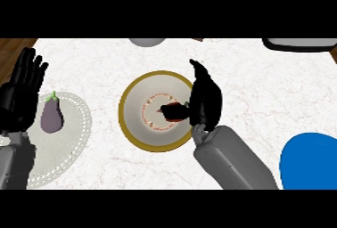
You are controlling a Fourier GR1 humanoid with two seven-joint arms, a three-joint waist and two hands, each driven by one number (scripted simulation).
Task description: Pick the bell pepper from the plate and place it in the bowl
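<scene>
There was only one view, the head view. It looked steeply down on the white marbled tabletop (263, 98) from above and rather near. The gold-rimmed plate (132, 89) sat around the middle of the view. Both forearms entered from the lower edge, below and beside the plate.

A white marble counter top (263, 80) with faint grey veins fills nearly all the view. At about eleven o'clock, a corner of brown wood surface (13, 44) shows beside the counter's edge. The light is even.
</scene>
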